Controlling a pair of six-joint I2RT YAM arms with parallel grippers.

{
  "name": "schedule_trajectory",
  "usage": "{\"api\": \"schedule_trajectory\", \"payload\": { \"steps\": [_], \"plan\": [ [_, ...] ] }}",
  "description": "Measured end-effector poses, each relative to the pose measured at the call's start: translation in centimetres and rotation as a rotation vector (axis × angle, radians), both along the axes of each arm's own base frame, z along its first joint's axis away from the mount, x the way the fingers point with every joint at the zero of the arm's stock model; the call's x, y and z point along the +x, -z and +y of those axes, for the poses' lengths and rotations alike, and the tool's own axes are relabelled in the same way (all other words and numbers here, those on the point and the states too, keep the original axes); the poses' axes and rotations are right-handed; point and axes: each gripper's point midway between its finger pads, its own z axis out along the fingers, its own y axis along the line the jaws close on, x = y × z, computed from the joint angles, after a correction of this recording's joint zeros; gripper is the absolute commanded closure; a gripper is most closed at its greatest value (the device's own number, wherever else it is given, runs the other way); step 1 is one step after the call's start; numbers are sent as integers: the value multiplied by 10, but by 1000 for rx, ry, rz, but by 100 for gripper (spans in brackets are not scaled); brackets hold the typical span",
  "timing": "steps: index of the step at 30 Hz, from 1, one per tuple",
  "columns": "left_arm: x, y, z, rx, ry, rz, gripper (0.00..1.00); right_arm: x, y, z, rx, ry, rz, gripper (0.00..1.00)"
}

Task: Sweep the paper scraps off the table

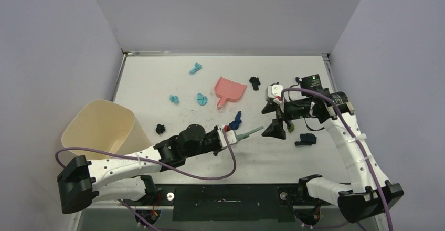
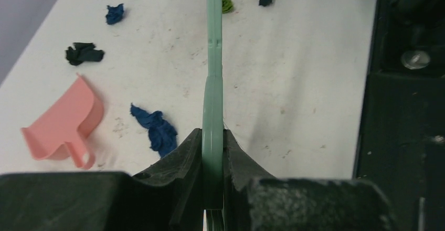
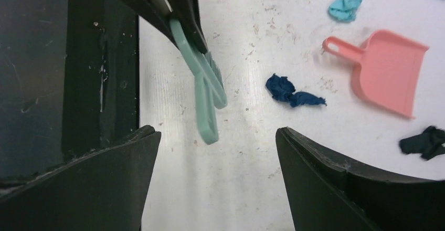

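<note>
Left gripper (image 1: 230,136) pressed shut on a teal brush (image 2: 213,110), pinching it edge-on. Brush's long axis runs out across the table (image 1: 157,73), free end aimed toward the right gripper (image 1: 277,127), which hangs with jaws spread wide, holding nothing. Which end is clamped cannot be told for sure. Paper scraps lie scattered over the tabletop: teal ones far left, black ones apart. A dark blue scrap (image 2: 157,129) sits just beside the brush, between it and the pink dustpan (image 1: 230,90). That scrap is stretched out, long axis roughly near-to-far. Judgement: the wads look light, soft and crumpled, likely to skid or roll under bristles. Better pushed from the side than pinched; no good hold on them.
</note>
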Motion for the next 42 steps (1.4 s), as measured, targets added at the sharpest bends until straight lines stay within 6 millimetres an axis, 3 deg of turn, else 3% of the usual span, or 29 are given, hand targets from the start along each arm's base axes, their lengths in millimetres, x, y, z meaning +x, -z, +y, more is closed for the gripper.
{"api": "schedule_trajectory", "payload": {
  "steps": [5, 8, 11, 15, 21, 32, 42],
  "plan": [
    [-11, -6, -8, -75, 69, 143, 100, -15, -8, -3, 1, -72, -107, 18],
    [-20, -7, -12, -97, 107, 193, 100, -16, 3, -4, -6, -77, -96, 21],
    [-24, -12, -15, -126, 129, 224, 100, -18, 18, -4, -15, -69, -50, 32],
    [-23, -16, -17, -157, 131, 250, 100, -18, 25, 3, -8, -65, -15, 45],
    [-21, -19, -18, -179, 125, 274, 100, -23, 18, 15, 42, -88, 15, 52],
    [-13, -24, -17, -206, 106, 276, 100, -21, 18, 19, 53, -80, 46, 62],
    [-11, -24, -16, -210, 99, 286, 100, -23, 14, 22, 78, -85, 66, 80]
  ]
}}
